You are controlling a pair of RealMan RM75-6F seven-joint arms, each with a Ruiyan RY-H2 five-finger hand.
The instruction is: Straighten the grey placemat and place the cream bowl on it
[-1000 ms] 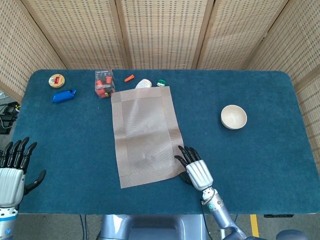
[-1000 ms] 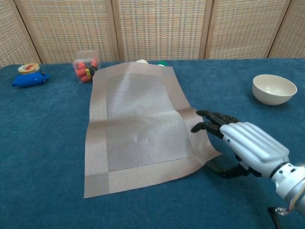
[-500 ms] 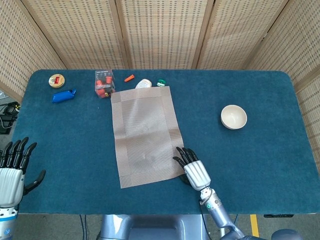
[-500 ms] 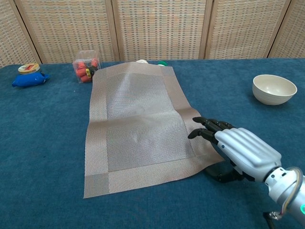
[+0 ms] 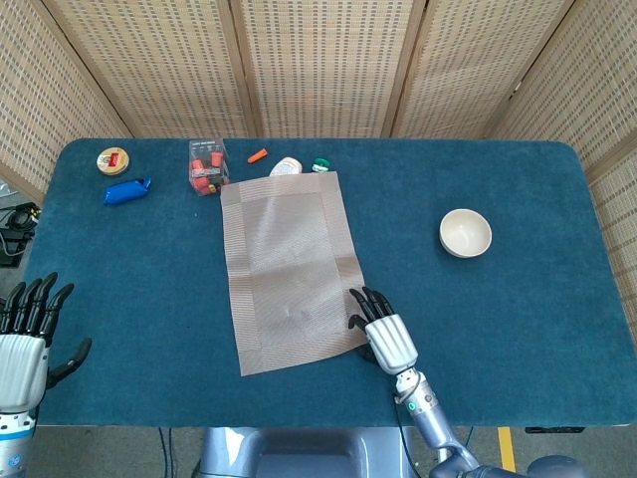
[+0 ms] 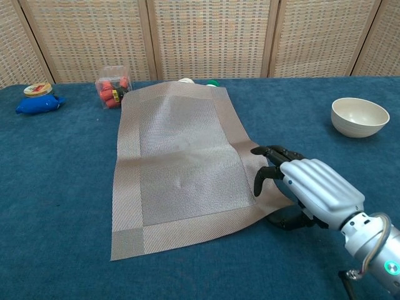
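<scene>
The grey placemat (image 5: 290, 269) looks limp and light, so my right hand (image 6: 310, 190), fingers curled over its near-right corner, should pinch there.

No legible text, brand, number or sign appears in either view. The round yellow tin (image 5: 112, 160) at the far left of the bench (image 5: 518, 329) carries a red label, but its print is too small to read. The clear box (image 5: 206, 164) of red items shows dark and yellow markings that cannot be resolved. The grey placemat (image 5: 289, 267), the cream bowl (image 5: 465, 233) and both hands bear no visible lettering
</scene>
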